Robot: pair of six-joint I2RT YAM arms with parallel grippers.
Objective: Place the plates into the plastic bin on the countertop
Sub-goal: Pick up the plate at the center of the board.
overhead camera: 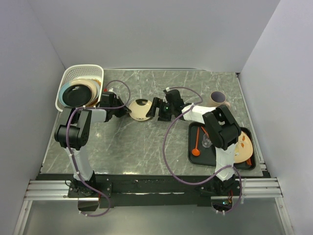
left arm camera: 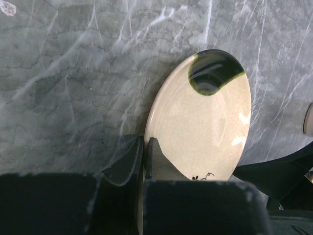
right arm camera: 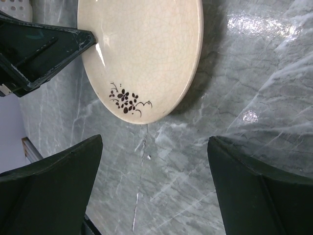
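Left fingers (overhead camera: 125,111): clamping shut on the rim of a cream plate (overhead camera: 141,109), one finger pressing each face.
Cream plate: reaching out ahead of the left fingers, its dark green patch sitting at the edge farthest from them. I cannot tell whether it is touching the counter (overhead camera: 146,147).
Right fingers (overhead camera: 154,108): standing spread wide, gripping nothing, pointing at the plate's rim by the small black sprig and stopping just short of it.
White bin (overhead camera: 83,69): sitting behind the left fingers, well apart from the right ones, carrying a stack with a dark plate (overhead camera: 78,95) showing on top.
Black tray (overhead camera: 215,157): lying well behind the right fingers, carrying a pink-and-cream plate (overhead camera: 243,146) and an orange spoon (overhead camera: 196,143).
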